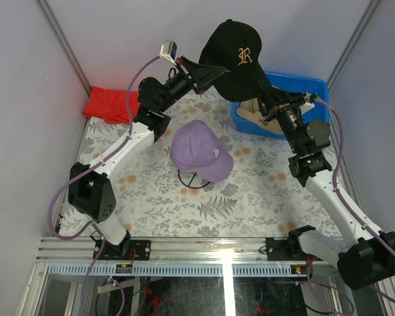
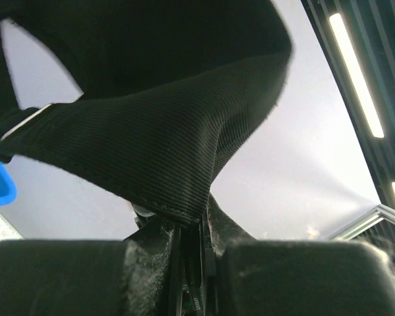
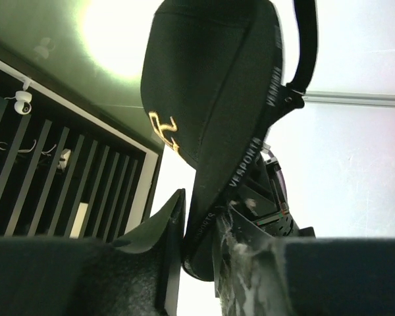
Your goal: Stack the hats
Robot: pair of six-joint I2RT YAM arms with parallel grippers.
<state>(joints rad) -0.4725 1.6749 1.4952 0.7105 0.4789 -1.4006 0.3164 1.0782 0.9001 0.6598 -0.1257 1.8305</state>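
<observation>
A black hat (image 1: 234,56) with a gold logo hangs in the air over the back of the table, held between both arms. My left gripper (image 1: 207,74) is shut on its left edge (image 2: 158,151), with the fabric pinched between the jaws (image 2: 191,230). My right gripper (image 1: 266,99) has closed round the hat's lower rim (image 3: 204,99), and the printed band sits between its fingers (image 3: 199,237). A lavender hat (image 1: 199,150) rests on a black wire stand (image 1: 191,179) at mid-table. A tan hat (image 1: 253,110) lies in the blue bin.
The blue bin (image 1: 303,84) stands at the back right, under the right wrist. A red folded cloth (image 1: 108,102) lies at the back left corner. Walls enclose the floral table on the left, right and far sides.
</observation>
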